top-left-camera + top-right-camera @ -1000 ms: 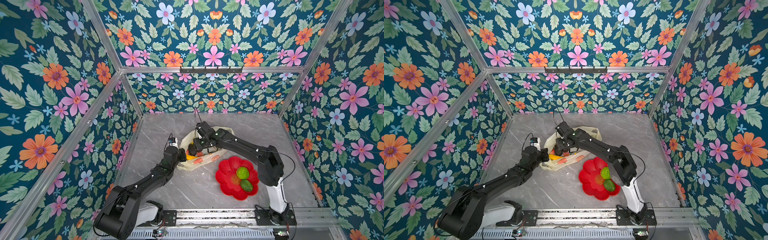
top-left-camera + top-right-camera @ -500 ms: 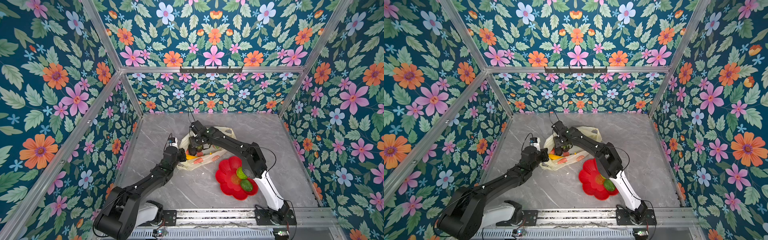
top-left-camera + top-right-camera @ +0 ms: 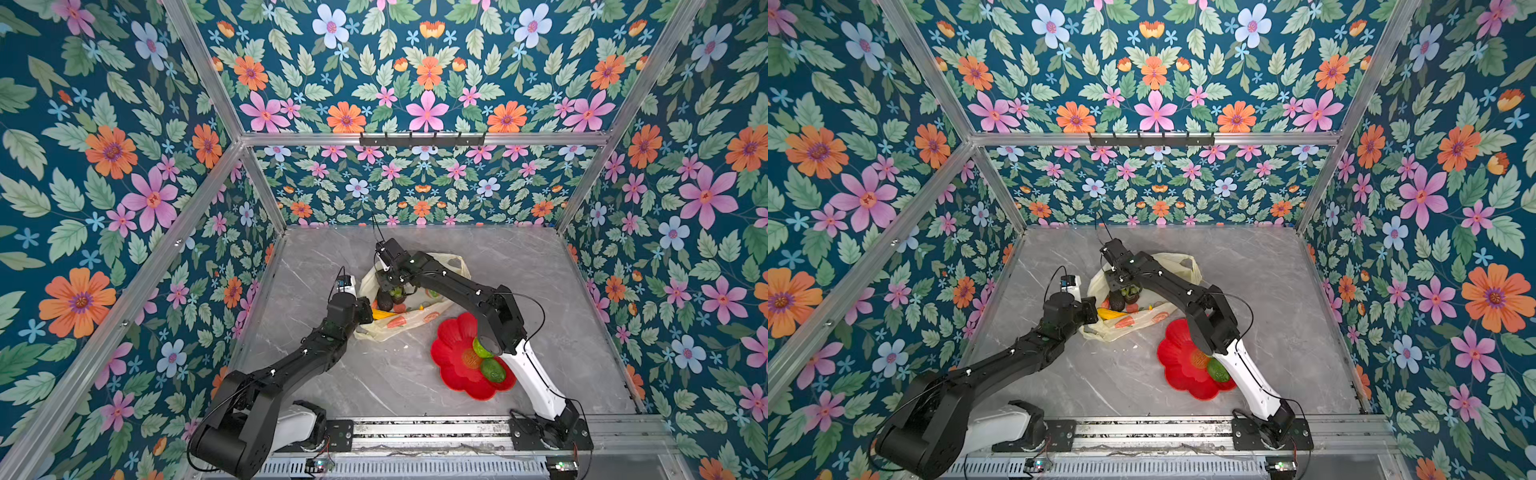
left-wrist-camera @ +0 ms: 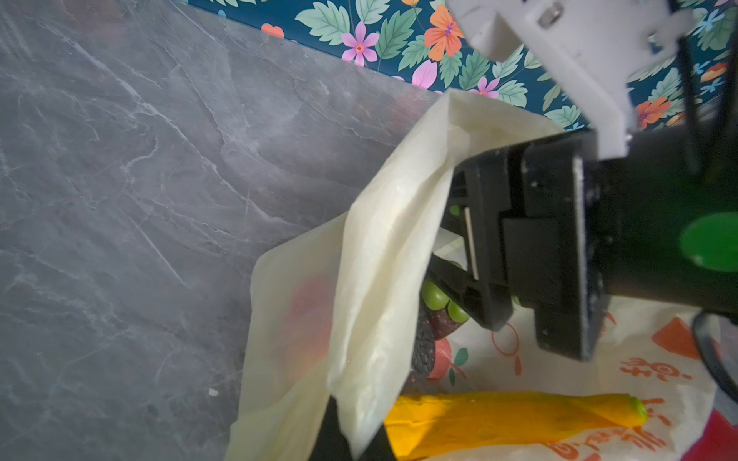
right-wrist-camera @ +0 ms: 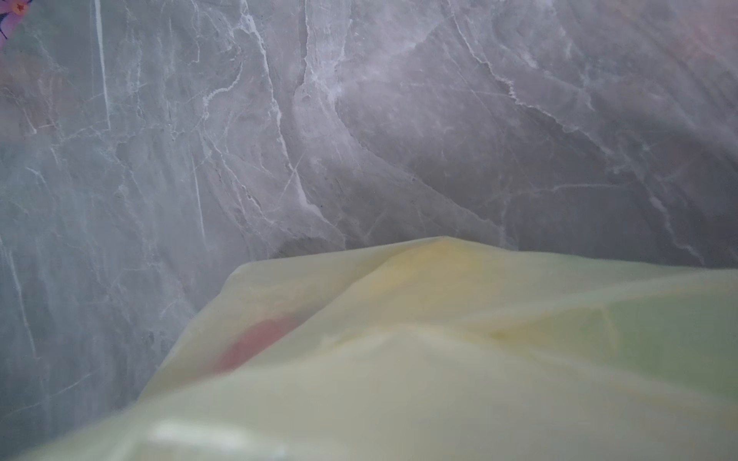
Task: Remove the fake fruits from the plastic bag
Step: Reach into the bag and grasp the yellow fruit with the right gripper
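My left gripper [image 4: 353, 439] pinches the floppy pale-yellow plastic bag [image 4: 383, 223]; right gripper [image 4: 459, 239], can't tell. I'd grab the light green grape bunch [image 4: 435, 297] beside it mid-cluster.

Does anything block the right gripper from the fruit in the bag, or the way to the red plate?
Nothing visible does. The left gripper holds the bag edge up, so the mouth gapes; the right gripper is inside it, at the green grapes. Bare table lies between bag and plate.

Lab robot cell: aluminium frame [image 3: 419, 138], floral wall panels [image 3: 415, 83] around left gripper [image 3: 369, 312] and right gripper [image 3: 392, 289], marble-look tabletop [image 3: 374, 382] beneath
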Robot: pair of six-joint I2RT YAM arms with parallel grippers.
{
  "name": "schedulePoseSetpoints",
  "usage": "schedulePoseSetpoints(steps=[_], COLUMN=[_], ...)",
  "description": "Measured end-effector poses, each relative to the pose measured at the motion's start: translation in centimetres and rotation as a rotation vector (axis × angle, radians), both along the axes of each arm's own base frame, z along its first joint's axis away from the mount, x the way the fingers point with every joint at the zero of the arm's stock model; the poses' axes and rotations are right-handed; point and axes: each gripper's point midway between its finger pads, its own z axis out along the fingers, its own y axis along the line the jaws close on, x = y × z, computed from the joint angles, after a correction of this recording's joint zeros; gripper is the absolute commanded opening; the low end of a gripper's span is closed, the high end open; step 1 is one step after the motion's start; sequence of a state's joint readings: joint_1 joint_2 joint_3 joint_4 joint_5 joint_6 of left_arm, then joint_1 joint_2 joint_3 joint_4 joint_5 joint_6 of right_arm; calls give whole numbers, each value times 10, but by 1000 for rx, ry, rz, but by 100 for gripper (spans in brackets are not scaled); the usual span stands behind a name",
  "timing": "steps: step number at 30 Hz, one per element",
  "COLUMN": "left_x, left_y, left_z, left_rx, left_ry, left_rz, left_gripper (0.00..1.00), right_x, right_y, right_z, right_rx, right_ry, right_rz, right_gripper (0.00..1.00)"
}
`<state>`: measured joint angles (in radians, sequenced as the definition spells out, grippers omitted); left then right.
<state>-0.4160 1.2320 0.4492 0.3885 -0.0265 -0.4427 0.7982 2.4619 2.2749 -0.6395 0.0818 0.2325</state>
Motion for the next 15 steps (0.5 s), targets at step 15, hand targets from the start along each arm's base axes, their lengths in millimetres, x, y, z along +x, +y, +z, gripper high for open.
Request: schedulePoseSetpoints(steps=[15], left_x=[0], left_y=[0], left_z=[0], left_rx=[0], left_ry=[0], left_rz=[0], left_gripper=[0], right_x=[23], right_y=[-7], right_z=[-9], right_rx=[-79], right_ry=[-70], right_rz=[-25], right_gripper=[69])
